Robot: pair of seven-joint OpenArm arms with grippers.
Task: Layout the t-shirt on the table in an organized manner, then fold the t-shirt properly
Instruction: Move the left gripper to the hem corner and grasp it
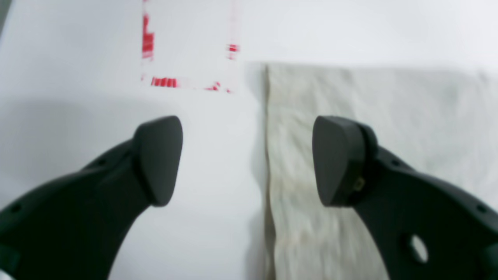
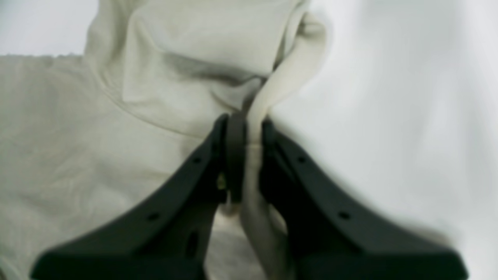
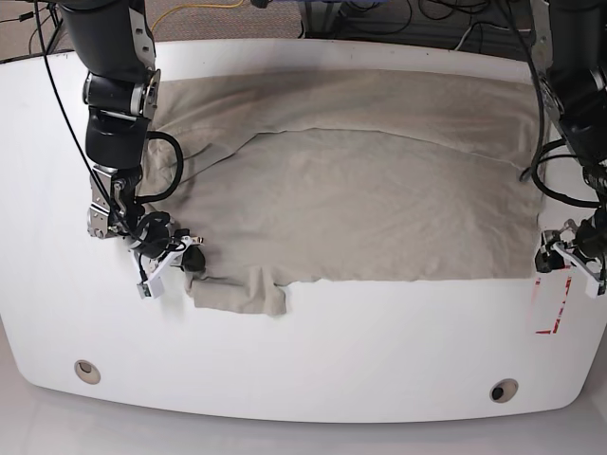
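Your right gripper (image 2: 245, 128) is clamped on a bunched fold of the t-shirt (image 3: 360, 190) near its crumpled sleeve, around the middle of the table's depth; the cloth runs lengthwise across the table toward your other arm. Your left gripper (image 1: 247, 159) hangs with its jaws wide apart and empty over the shirt's straight opposite edge, one finger above cloth, one above bare table beside the red mark (image 3: 552, 308). Glossy white tabletop; cables lie behind it.

No readable text or numbers anywhere; only a red-outlined rectangle mark (image 3: 551, 305) on the table (image 3: 313, 355).
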